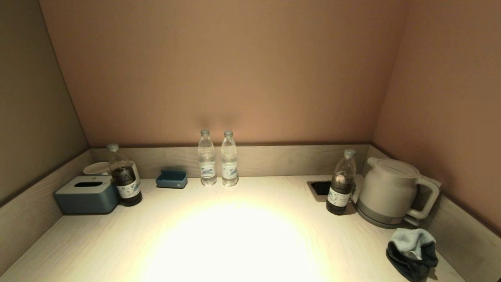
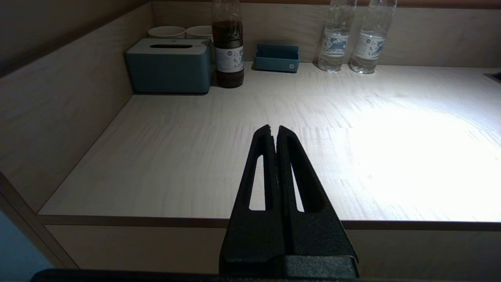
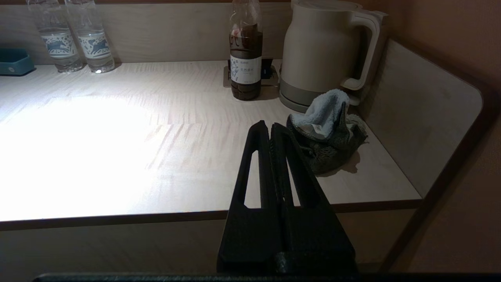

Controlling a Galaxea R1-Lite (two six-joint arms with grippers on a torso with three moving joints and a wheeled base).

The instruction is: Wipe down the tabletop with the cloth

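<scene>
We hold our right gripper pinched closed and empty off the front edge of the pale wood-grain tabletop. The crumpled grey-and-light-blue cloth lies just beyond its tips, toward the right wall, likely nearest this arm. Farther beyond stand the cream kettle and 1 dark bottle. Our left gripper waits likewise closed, empty.
</scene>
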